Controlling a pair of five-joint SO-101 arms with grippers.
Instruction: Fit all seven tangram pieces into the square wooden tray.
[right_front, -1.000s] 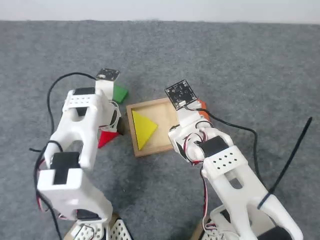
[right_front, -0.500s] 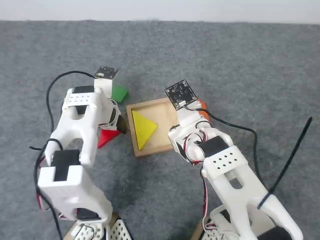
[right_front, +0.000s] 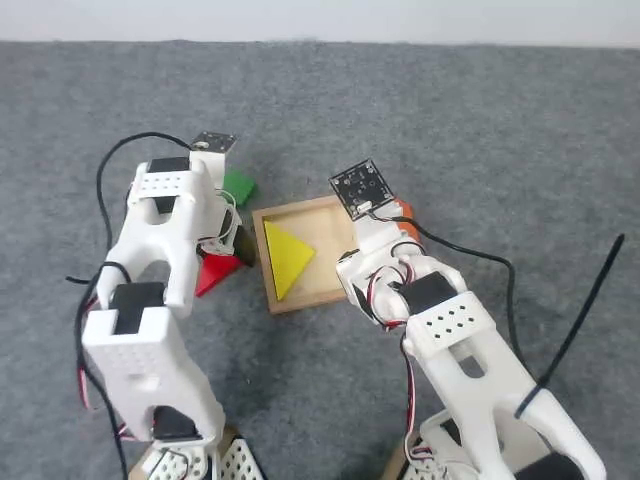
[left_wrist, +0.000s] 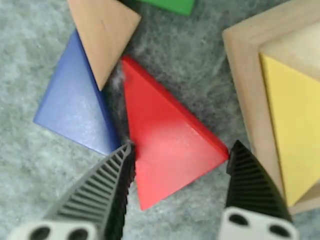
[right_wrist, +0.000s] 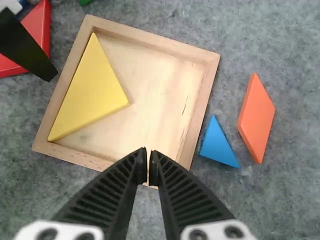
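The square wooden tray (right_front: 303, 300) lies between the arms, with a yellow triangle (right_front: 285, 256) in its left half. My left gripper (left_wrist: 181, 157) is open just above a red triangle (left_wrist: 165, 145), one finger on each side, just left of the tray. A blue piece (left_wrist: 75, 105), a wood-coloured triangle (left_wrist: 102, 30) and a green piece (left_wrist: 167, 5) lie beside it. My right gripper (right_wrist: 147, 152) is shut on nothing, over the tray's near rim (right_wrist: 120, 162). A small light-blue triangle (right_wrist: 217, 147) and an orange parallelogram (right_wrist: 256, 117) rest on the carpet right of the tray.
Everything sits on grey carpet (right_front: 480, 130). The right part of the tray floor (right_wrist: 160, 100) is bare wood. A black finger (right_wrist: 25, 47) of the left gripper shows near the tray's corner. Open carpet lies beyond and to the right.
The left gripper has opened slightly wider over the red triangle. The right arm and the pieces have not moved.
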